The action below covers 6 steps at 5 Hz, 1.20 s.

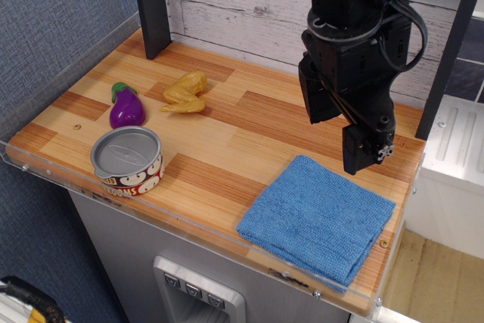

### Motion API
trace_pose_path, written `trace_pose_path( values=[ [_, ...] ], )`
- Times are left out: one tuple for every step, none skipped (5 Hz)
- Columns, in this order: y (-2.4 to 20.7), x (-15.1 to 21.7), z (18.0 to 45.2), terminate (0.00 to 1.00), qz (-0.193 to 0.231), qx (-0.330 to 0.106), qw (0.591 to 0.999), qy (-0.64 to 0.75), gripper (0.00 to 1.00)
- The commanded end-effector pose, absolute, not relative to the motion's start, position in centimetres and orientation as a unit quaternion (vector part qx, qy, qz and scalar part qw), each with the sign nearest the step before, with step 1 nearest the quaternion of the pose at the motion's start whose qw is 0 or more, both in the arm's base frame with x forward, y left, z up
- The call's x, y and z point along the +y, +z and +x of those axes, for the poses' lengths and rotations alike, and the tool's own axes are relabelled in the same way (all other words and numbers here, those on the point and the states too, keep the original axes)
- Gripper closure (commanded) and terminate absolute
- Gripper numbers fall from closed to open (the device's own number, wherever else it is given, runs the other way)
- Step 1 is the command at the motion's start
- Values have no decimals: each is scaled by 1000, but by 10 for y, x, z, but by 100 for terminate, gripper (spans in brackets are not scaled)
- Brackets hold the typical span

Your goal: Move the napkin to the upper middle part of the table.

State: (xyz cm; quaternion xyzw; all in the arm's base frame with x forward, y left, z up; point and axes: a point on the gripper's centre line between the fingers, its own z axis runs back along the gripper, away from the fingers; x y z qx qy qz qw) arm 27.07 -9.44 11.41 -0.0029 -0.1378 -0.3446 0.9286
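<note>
Below fingers [368, 158], napkin [318, 217], lying flat

This is looking like a lab mock-up of a toy kitchen: a small wooden table [227, 122] with a clear plastic rim is sitting on a grey base. Whitewashed plank panelling [249, 5] and blue fabric wall [53, 28] are enclosing it, while a toy eggplant [126, 107] and tin can [128, 160] are lying about

The robot arm [355, 43] is matte black and blocky, with looping black cables, ending in a dark pincer [368, 153].
</note>
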Motion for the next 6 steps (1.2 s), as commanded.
trace_pose_path(
  values=[
    [114,-94,271,0,-3,-138,929,-345,0],
    [105,-87,265,0,-6,-121,933,-339,0],
    [97,-75,256,0,16,-111,958,-266,0],
    [81,-68,252,0,-2,-107,966,-236,0],
    [61,-68,254,0,-4,-109,967,-231,100],
    [54,-73,257,0,-9,-118,963,-240,100]
  ],
)
